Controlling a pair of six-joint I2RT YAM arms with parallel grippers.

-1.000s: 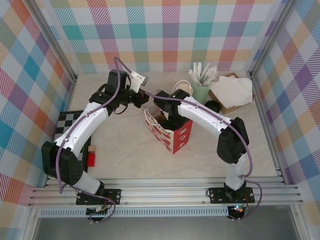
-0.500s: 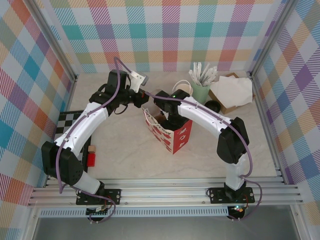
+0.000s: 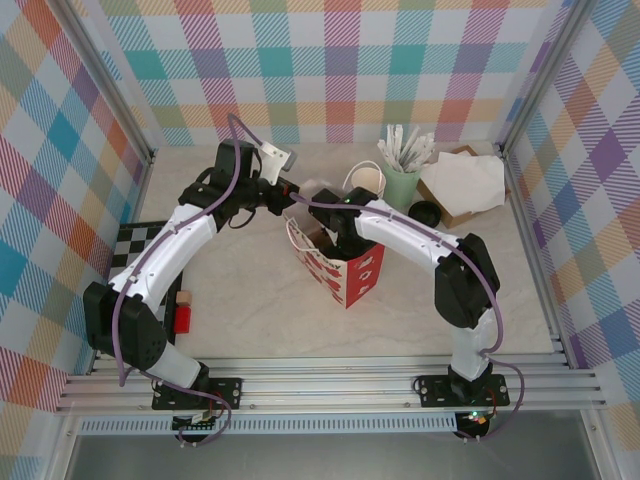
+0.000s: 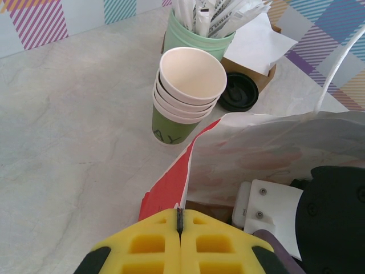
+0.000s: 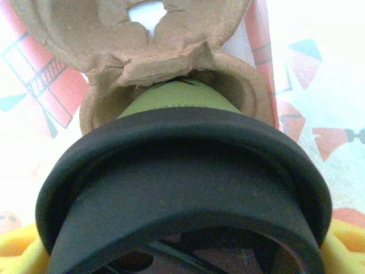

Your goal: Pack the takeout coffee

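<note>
Right claw (image 5: 182, 257) clamped wide on takeout coffee (image 5: 178, 101), inside paper bag (image 4: 268, 148).
Cup base just ahead of fingertips, down in cardboard carrier (image 5: 114, 40) pocket; left claw (image 4: 179, 220) pinched together on bag rim.

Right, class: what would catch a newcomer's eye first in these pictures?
The red-and-white paper bag mid-table, its edge pinched by the left fingers. Inside it, the right fingers hold a black-lidded green coffee cup at a cardboard holder. A stack of paper cups stands behind the bag.
</note>
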